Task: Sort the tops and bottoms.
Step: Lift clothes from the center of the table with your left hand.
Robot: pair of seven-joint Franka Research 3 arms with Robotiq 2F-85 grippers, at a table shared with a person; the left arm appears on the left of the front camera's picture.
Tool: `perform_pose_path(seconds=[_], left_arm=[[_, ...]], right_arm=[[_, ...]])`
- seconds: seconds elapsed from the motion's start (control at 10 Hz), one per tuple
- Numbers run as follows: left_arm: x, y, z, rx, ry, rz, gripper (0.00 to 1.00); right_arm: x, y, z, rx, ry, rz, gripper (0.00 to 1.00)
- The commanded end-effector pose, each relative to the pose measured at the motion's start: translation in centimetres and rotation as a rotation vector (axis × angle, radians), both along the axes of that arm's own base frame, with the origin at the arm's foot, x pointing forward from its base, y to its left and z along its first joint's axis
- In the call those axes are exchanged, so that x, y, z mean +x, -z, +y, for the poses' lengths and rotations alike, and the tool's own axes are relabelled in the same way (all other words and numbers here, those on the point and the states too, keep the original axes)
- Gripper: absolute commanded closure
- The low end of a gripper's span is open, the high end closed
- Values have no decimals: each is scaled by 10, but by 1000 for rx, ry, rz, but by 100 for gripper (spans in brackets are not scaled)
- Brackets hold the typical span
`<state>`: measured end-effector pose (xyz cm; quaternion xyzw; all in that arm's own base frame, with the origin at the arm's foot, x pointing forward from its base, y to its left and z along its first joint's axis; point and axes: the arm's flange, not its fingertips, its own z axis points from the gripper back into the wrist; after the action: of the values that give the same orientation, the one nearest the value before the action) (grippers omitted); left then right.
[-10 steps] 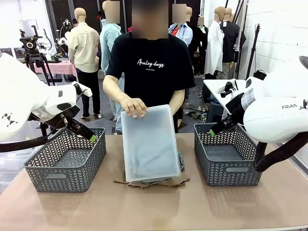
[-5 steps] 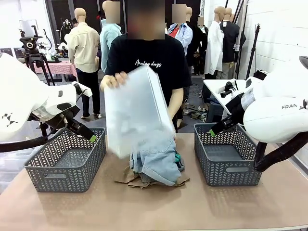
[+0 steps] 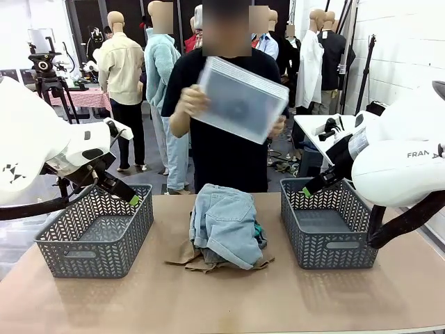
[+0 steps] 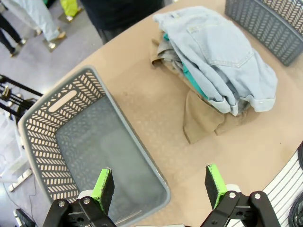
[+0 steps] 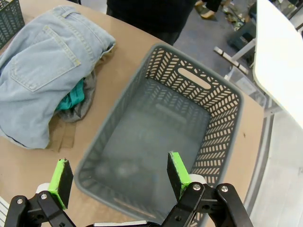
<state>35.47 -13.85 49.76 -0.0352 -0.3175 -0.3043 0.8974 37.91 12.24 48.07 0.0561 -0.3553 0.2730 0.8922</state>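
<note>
Now that the clear bin (image 3: 240,101) is lifted away by the person (image 3: 222,149), the denim bottoms (image 3: 226,226) are left exposed atop the tops (image 4: 203,120), piled between left basket (image 3: 83,254) and right basket (image 3: 341,249), so sorting can be started; left gripper (image 4: 159,185) and right gripper (image 5: 119,176) are held wide, empty.

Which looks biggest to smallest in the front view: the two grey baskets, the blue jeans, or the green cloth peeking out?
1. The left basket and right basket look about alike, so I won't rank them.
2. The blue jeans.
3. The green cloth, just a sliver beside the jeans.
</note>
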Motion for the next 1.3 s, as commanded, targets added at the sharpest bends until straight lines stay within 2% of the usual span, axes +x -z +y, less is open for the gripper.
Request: perform_pose_path(seconds=[0.0, 1.2], left_arm=[[2, 1, 1, 3, -6, -11, 0], [2, 1, 1, 3, -6, -11, 0]], right_arm=[[2, 2, 1, 2, 2, -8, 0], [2, 2, 1, 2, 2, -8, 0]])
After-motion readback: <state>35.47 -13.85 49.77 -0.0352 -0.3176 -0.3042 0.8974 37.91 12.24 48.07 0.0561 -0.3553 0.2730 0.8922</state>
